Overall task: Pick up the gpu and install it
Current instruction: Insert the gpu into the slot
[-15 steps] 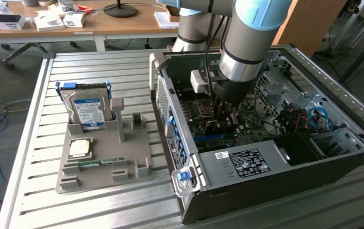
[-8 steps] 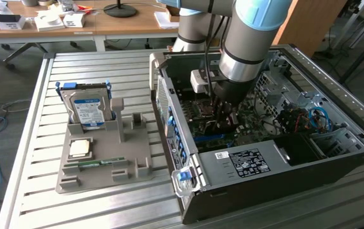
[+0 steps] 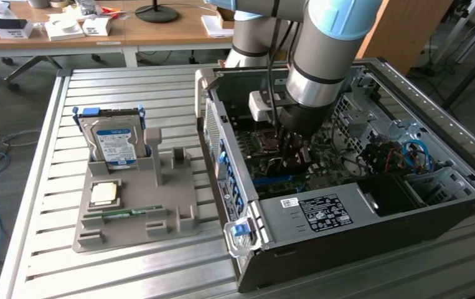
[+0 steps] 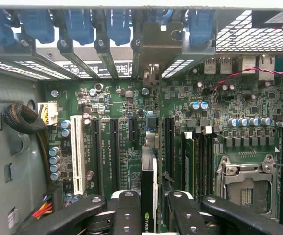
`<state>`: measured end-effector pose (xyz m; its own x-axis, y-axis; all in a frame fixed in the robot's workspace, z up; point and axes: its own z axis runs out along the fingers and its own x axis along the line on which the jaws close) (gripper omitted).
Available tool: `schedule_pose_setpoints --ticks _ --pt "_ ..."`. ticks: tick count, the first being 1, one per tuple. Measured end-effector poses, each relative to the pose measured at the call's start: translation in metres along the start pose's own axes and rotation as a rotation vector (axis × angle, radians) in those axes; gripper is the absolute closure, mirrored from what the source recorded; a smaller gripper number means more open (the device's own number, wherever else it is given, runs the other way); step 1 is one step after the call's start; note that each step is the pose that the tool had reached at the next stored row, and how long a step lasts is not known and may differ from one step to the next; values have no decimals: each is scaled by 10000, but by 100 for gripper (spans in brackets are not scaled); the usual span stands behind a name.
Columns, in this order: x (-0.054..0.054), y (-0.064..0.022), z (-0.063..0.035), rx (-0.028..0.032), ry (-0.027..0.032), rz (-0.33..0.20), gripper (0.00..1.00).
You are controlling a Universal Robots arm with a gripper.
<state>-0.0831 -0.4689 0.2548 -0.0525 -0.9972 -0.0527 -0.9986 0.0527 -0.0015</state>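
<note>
One gripper (image 4: 150,208) around one gpu (image 4: 148,171)

One arm (image 3: 320,56) with one gripper (image 4: 153,198). One gpu (image 4: 148,183). One case (image 3: 370,249); at its 9 o'clock in the exterior view, one holder (image 3: 179,218). On the holder, counted in that view: one drive (image 3: 114,140) at 11 o'clock, one chip (image 3: 104,193) at 9 o'clock, one memory stick (image 3: 129,213) at 7 o'clock. Inside the case: one power supply (image 3: 320,212), one board (image 4: 131,103), one white slot (image 4: 77,154), one socket (image 4: 244,181), six blue clips (image 4: 80,22).
</note>
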Motion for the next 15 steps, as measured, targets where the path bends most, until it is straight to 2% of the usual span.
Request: schedule_pose_setpoints --ticks 3,15 --pt "0 -1 1 -41 2 1 74" --pt "2 -15 7 -40 2 45 74"
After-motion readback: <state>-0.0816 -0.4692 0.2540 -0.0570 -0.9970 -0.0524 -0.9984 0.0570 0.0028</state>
